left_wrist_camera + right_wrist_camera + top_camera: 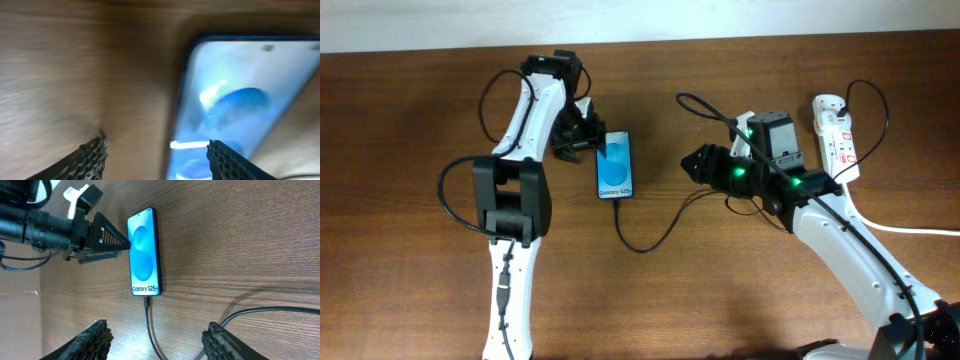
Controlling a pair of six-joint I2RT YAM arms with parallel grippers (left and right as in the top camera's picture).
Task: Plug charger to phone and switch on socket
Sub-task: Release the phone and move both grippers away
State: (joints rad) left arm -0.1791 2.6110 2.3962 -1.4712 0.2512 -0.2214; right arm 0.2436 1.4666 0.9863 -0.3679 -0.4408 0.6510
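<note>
I see the phone (pixel 616 165) lying screen-up mid-surface (pixel 420 100), with the charger (pixel 149 322) seated in its near end. The left jaws stand open at its far left edge, gripping nothing. The right jaws hang open to its right, empty. The socket (pixel 836 138) lies far right, well apart.

Overhead comes to you bright and even, sharp but for the left gripper's blurred fingers, with soft shadows tucked close beneath both arms on the table (pixel 410 120). On your left wrist view everything is smeared: the wood grain streaks, and the phone (pixel 240 100) is soft-edged, its blue screen glowing with a white glare streak. The right wrist view is crisp, the screen text is readable, and the charger (pixel 148 320) casts a faint shadow.
</note>
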